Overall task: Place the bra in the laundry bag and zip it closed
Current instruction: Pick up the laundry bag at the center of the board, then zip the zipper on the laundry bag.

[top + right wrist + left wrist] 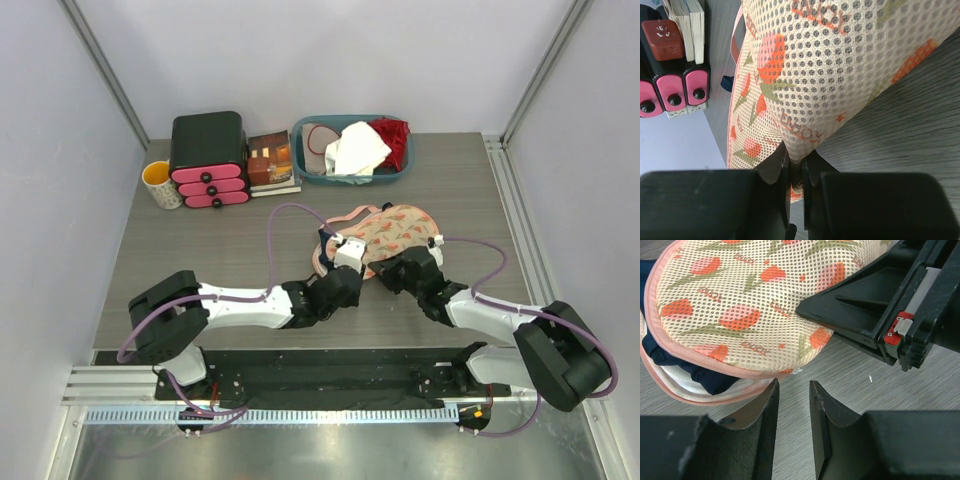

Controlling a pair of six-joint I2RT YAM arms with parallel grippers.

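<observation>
Top view: floral mesh laundry bag lies mid-counter. Left wrist view: left end effector has its fingers apart and holds nothing. The navy bra protrudes from the bag's unzipped seam. Right wrist view: right end effector is clamped on the bag's rim.

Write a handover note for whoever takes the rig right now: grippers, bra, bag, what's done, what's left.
Left gripper: open, empty, just off the bag's edge over the table.
Right gripper: shut on the mesh edge of the laundry bag.
Bag lies mid-table. The bra is inside it, with navy fabric showing through the gaping seam.
Done: bra is in the bag.
Left: zip it closed. The seam is open on the side the left wrist sees, and I cannot clearly make out the zipper pull.
</observation>
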